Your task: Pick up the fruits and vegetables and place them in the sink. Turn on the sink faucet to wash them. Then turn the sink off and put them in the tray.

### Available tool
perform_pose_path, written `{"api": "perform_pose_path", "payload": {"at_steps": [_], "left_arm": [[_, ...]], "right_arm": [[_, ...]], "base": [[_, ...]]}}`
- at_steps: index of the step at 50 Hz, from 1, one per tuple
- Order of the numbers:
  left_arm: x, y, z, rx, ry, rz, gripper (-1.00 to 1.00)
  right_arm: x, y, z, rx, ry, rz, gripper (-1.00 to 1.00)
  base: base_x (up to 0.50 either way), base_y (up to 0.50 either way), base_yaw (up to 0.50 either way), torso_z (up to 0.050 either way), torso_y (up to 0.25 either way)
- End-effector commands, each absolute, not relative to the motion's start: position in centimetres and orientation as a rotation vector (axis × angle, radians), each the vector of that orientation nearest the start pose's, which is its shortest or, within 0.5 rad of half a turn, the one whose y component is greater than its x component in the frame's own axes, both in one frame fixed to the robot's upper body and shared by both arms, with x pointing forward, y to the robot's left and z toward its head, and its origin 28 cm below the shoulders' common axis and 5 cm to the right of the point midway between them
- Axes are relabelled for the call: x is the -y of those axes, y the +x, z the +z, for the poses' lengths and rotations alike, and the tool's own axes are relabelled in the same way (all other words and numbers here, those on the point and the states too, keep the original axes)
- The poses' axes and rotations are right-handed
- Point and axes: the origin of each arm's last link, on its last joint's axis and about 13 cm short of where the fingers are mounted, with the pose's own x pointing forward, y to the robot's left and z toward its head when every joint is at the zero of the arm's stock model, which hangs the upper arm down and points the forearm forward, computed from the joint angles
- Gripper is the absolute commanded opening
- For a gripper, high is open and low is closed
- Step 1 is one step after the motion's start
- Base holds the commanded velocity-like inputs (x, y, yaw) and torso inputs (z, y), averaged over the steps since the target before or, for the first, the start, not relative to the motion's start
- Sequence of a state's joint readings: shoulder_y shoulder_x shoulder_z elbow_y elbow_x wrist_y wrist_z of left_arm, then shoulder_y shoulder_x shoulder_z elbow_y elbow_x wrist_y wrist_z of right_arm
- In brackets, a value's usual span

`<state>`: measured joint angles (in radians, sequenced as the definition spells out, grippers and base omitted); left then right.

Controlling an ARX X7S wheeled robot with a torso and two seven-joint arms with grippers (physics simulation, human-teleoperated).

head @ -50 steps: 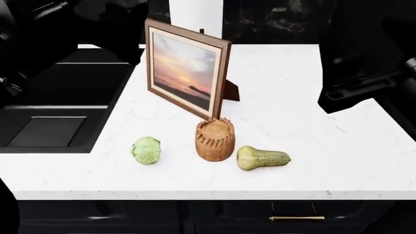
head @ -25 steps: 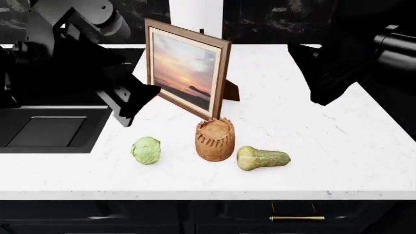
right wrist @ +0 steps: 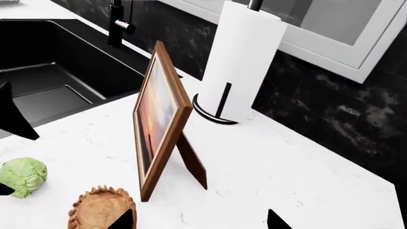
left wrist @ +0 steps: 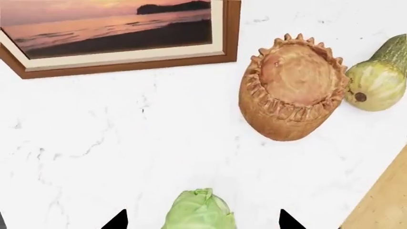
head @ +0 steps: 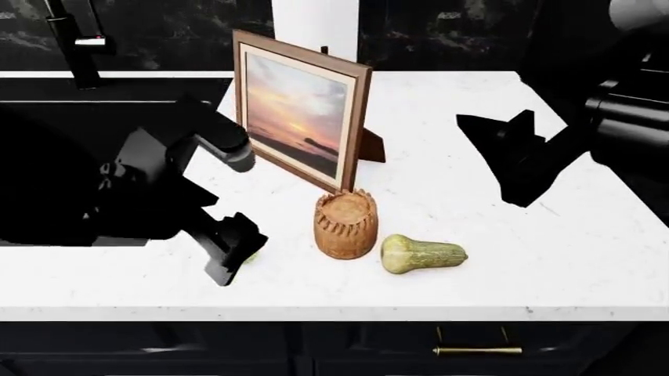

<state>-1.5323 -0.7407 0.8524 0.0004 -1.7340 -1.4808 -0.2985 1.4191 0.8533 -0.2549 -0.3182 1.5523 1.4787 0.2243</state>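
The pale green cabbage (left wrist: 198,210) lies on the white counter (head: 471,235), between the open fingertips of my left gripper (left wrist: 202,222). In the head view my left gripper (head: 232,252) hangs low over it and hides nearly all of it. The cabbage also shows in the right wrist view (right wrist: 24,176). The squash (head: 421,254) lies right of the brown jar (head: 346,225), near the front edge. My right gripper (head: 500,160) is open and empty above the counter's right half. The black sink (right wrist: 51,62) and faucet (head: 74,39) are at the left. The tray is out of view.
A framed sunset picture (head: 301,106) stands propped behind the jar. A paper towel roll (right wrist: 245,57) stands at the back by the wall. My left arm covers much of the sink in the head view. The counter's front edge runs just in front of the produce.
My left arm has swung down and forward, and its open gripper now straddles the cabbage. My right arm has shifted a little, still above the counter's right half.
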Motion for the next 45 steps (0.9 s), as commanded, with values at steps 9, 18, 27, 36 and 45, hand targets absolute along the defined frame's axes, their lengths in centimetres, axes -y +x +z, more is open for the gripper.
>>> {"api": "perform_pose_path", "payload": {"at_steps": [9,18,27,36,45], "left_arm": [[-25.1,27.7,27.1,-0.849,0.343,-0.645,1.00],[-25.2,28.2,26.5,-0.878,0.378,-0.624,-1.00],[-25.4,28.1,26.7,-0.866,0.404,-0.623,-1.00],[-25.6,27.3,29.9,-0.699,0.331,-0.632,-1.00],[-27.1,25.3,34.1,-0.461,0.252,-0.610,-1.00]], "right_arm": [[19.0,22.3,34.2,-0.180,-0.316,0.567,1.00],[19.1,22.4,33.8,-0.192,-0.309,0.570,1.00],[19.1,22.0,33.9,-0.204,-0.312,0.577,1.00],[19.8,21.4,34.8,-0.291,-0.358,0.712,1.00],[19.8,24.6,35.3,-0.456,-0.452,0.875,1.00]], "base": [[0.00,0.00,0.00,0.000,0.000],[0.00,0.00,0.00,0.000,0.000],[0.00,0.00,0.00,0.000,0.000],[0.00,0.00,0.00,0.000,0.000],[0.00,0.00,0.00,0.000,0.000]]}}
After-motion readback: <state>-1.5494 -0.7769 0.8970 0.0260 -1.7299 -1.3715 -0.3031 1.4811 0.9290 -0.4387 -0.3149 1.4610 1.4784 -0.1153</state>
